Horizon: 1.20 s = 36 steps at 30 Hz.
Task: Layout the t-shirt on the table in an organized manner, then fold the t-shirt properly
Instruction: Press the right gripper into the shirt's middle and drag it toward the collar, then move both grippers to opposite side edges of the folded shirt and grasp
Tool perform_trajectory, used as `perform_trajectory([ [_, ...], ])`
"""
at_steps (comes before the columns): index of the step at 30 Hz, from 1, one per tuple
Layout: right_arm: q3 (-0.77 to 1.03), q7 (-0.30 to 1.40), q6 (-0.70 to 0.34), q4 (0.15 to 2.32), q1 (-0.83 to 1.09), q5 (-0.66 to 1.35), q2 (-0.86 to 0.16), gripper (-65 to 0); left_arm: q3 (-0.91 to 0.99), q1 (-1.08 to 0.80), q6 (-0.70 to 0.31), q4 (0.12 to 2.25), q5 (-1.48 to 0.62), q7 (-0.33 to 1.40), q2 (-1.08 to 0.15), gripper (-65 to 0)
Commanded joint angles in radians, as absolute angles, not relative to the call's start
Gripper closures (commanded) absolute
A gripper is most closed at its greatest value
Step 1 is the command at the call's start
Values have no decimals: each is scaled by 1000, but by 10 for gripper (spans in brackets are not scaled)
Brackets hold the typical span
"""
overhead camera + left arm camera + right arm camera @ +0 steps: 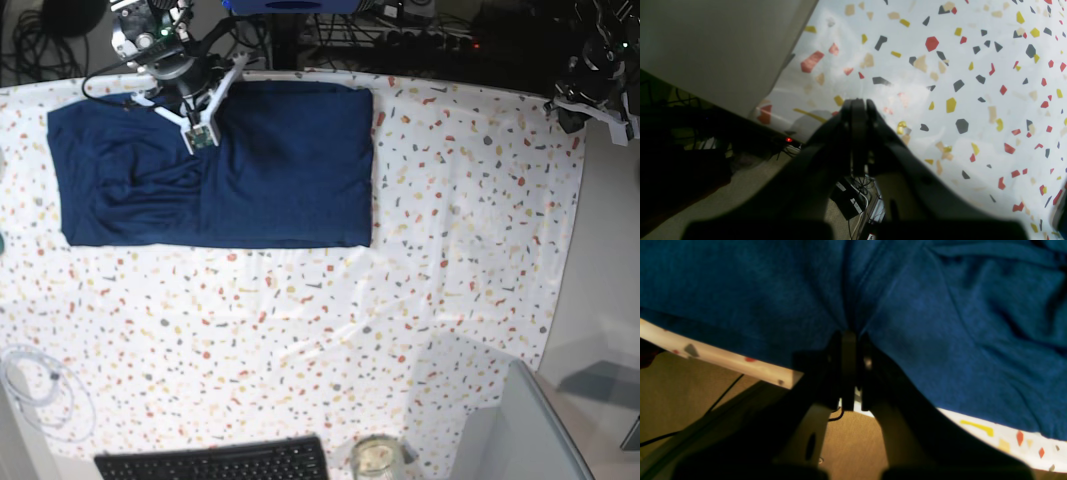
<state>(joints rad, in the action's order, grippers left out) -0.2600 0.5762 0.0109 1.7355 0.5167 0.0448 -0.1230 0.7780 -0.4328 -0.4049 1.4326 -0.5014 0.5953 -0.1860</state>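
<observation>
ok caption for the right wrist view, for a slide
Right gripper shut on a pinch of the navy t-shirt near the table edge.

The overhead view is evenly and brightly lit, with the tabletop crisp and nearly free of shadow; its far edge falls off into darkness. The shirt reads as a flat dark block with faint crease shading. The left wrist view is hazy and washed out, with pale glare smearing the tabletop's flecks near the left hand, which is a blurred black silhouette. The right wrist view is dim and warm-tinted; the right hand is out of focus and almost black, while the shirt's folds hold deep shadow.
</observation>
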Motion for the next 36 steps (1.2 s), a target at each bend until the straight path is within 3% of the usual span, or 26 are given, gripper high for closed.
perform_trajectory([
  [1,-249,565,13,1759,521,41,-125,-14,785,-437,-414,1446,-509,579,-202,0],
  [8,-249,567,13,1765,516,42,-124,-41,785,-435,-414,1446,-509,579,-202,0],
  [10,-245,578,13,1778,519,42,-124,-126,785,-435,-414,1446,-509,579,-202,0],
  [13,-214,636,15,1840,530,44,-124,-326,785,-435,-414,1446,-509,579,-202,0],
  [16,-99,567,15,1920,550,113,-120,-470,759,-435,-414,1448,-509,579,-200,0],
  [20,185,503,-30,1911,444,377,-159,-480,653,-435,-414,1458,-509,567,-203,0],
  [26,607,811,-372,1546,133,720,-231,-482,435,-444,-410,1457,-507,398,-202,0],
  [30,736,917,-549,1242,-15,679,-303,-482,358,-435,-410,1457,-507,387,-202,0],
  [36,737,851,-665,998,-67,552,-367,-483,259,-392,-409,1448,-498,386,-200,0],
])
